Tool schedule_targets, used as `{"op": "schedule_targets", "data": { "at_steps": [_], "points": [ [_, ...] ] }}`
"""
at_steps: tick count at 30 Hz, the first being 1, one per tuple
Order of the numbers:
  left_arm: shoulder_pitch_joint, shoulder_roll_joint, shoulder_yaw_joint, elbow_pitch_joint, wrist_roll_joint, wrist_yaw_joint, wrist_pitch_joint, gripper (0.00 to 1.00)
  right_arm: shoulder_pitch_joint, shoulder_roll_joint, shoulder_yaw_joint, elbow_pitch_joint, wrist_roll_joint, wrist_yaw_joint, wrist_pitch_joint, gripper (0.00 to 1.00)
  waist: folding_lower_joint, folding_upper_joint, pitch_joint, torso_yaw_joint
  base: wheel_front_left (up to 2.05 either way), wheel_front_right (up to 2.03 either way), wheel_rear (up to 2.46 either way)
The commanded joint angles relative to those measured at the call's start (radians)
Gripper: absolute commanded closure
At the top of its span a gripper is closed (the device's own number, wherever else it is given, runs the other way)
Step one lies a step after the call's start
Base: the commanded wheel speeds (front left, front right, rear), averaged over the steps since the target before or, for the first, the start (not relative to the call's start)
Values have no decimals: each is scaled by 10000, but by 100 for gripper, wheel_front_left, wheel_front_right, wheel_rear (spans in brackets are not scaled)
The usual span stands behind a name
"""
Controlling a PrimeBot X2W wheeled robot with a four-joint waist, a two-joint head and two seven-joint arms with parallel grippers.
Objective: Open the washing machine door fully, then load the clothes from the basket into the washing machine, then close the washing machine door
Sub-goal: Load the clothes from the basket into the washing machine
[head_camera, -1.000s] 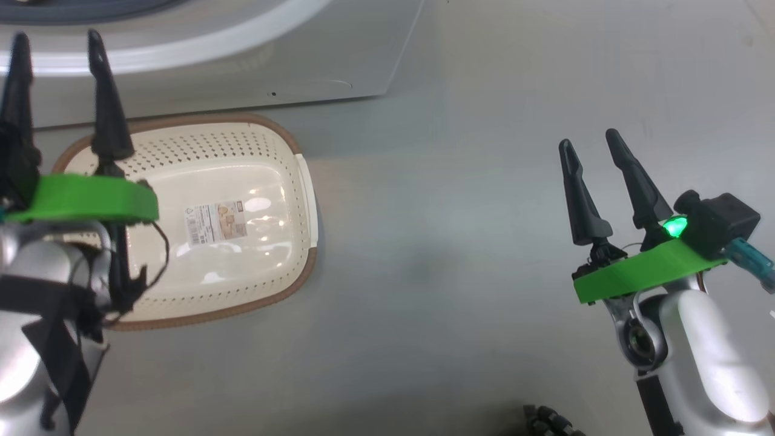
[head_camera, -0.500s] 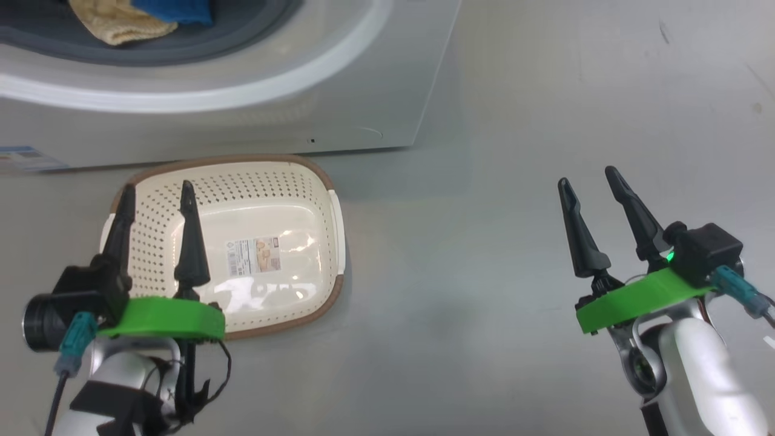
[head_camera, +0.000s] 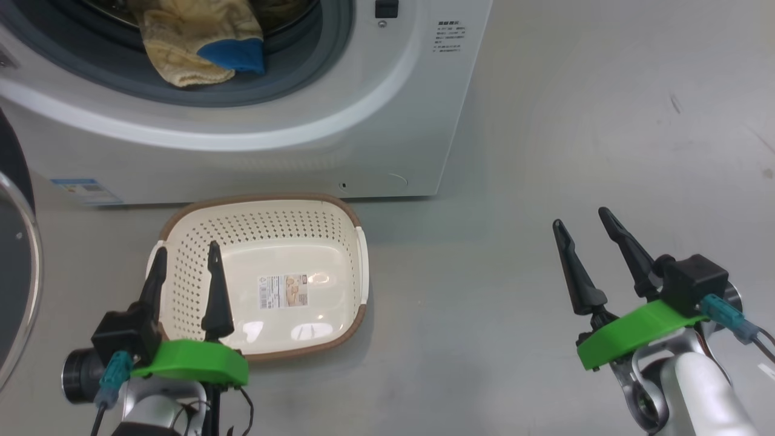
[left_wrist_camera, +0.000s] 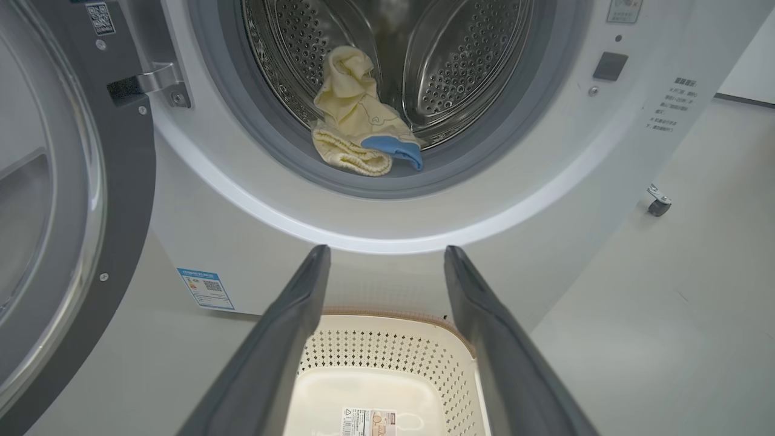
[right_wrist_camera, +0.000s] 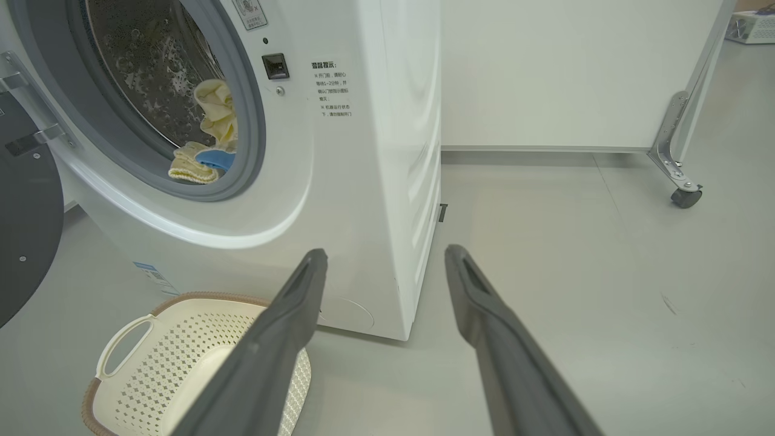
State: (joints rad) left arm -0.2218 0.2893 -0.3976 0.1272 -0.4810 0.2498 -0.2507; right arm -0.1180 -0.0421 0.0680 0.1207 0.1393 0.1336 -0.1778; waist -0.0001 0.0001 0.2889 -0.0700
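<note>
Left wrist view, starting with the washing machine door [left_wrist_camera: 60, 212]: swung wide off the left side of the washing machine [left_wrist_camera: 545, 181] as faced from the front, glossy black rim around a bulging glass window, hung on a metal hinge [left_wrist_camera: 157, 79]. Looks rigid and fairly heavy, so probably wants a steady push rather than a pinch. Glass likely slick and curved, so best guess is pressing on the black rim at the edge farthest from the hinge for leverage, then following through until latched.

Next out, the clothes [left_wrist_camera: 357, 133]: pale yellow with a blue bit, already inside the washing machine, but flopped over the lower front of the grey gasket [left_wrist_camera: 375, 189] rather than deep in the drum [left_wrist_camera: 466, 66]. Soft, light, floppy stuff, could easily get pinched by the door. Might need a nudge further in first; if so, grab the bunched yellow fold.

Then the basket [head_camera: 260, 227]: on the floor [head_camera: 460, 290] right in front of the washing machine, nothing in it but a sticker on the bottom.

Left gripper [head_camera: 186, 249]: above the basket's edge farthest from the washing machine, fingers spread wide, holding nothing. Right gripper [head_camera: 579, 217]: off past the right front corner of the washing machine, over the floor, also spread wide with nothing between the fingers.
</note>
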Motion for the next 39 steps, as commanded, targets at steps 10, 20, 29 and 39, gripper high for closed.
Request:
{"op": "schedule_targets", "data": {
  "at_steps": [10, 20, 29, 39],
  "points": [
    [11, -61, 410, 6, 208, 1316, -109, 0, 270, -81, 306, -621, -96, -29, 238, 0, 1, -1, -351, 58, 0, 0, 0],
    [-194, -131, 491, 251, 215, 1189, -91, 0, 265, -81, 368, -698, -11, -29, 256, 0, 1, -1, -264, 26, 0, 0, 0],
    [-884, 20, 541, 716, -2, 903, 298, 0, 21, -81, 508, -675, 74, -29, 189, 0, 1, -1, 61, -110, 0, 0, 0],
    [-2665, 396, 620, 1669, -386, 219, 1359, 0, -438, -81, 661, -504, 299, -29, -41, 0, 1, -1, 808, -482, 0, 0, 0]
  ]
}}
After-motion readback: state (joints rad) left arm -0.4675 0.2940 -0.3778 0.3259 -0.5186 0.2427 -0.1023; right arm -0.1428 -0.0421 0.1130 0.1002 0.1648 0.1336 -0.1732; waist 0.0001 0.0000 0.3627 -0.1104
